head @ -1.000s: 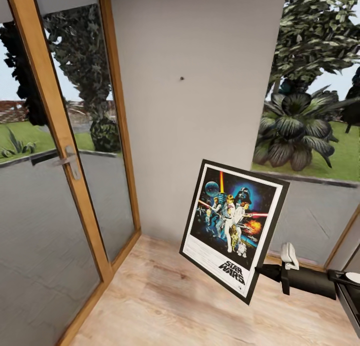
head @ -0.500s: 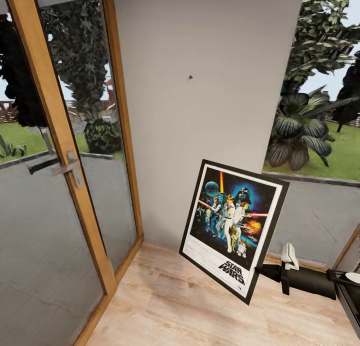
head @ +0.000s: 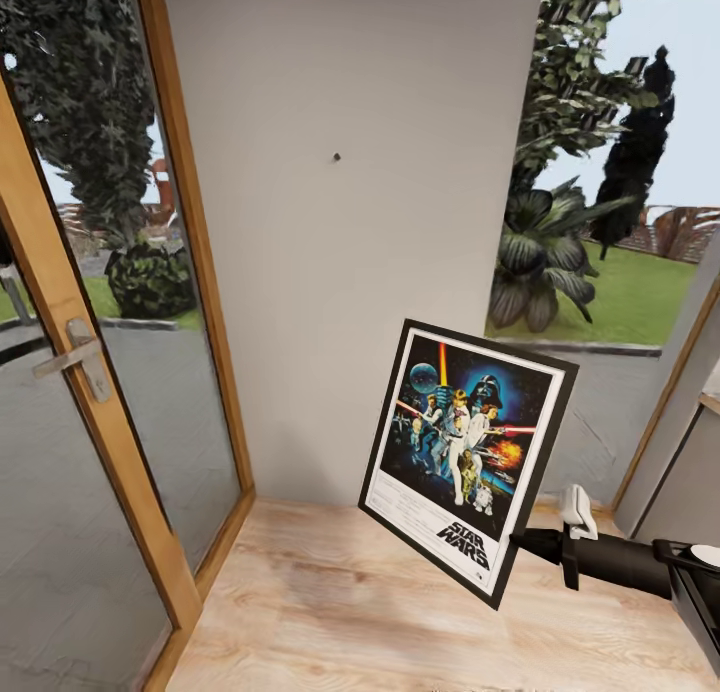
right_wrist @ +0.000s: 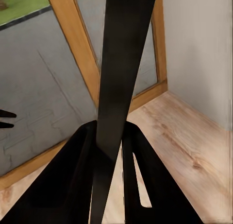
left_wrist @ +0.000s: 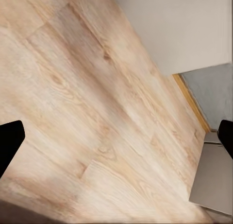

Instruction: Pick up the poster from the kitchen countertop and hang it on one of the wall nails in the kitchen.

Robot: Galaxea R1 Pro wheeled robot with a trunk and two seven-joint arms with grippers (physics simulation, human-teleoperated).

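The Star Wars poster (head: 465, 457) hangs tilted in the air in front of the grey wall, low and to the right of a small dark wall nail (head: 336, 157). My right gripper (head: 515, 544) is shut on the poster's lower right edge. In the right wrist view the poster's black frame (right_wrist: 121, 73) runs up between the two fingers (right_wrist: 73, 185), with my right gripper (right_wrist: 109, 141) clamped on it. My left gripper (left_wrist: 116, 139) is open over bare wood floor, its fingertips (left_wrist: 8, 141) wide apart. Only a small corner of the kitchen countertop is in view, at the right edge.
A wooden-framed glass door (head: 165, 272) with a metal handle (head: 80, 357) stands at the left. A large window (head: 600, 222) onto a garden is right of the grey wall (head: 350, 302). Light wood floor (head: 330, 612) lies below.
The whole picture has shifted: the wall, nail and door now sit further left and more garden shows at the right, so the camera has moved. Poster and right arm keep their place in view.
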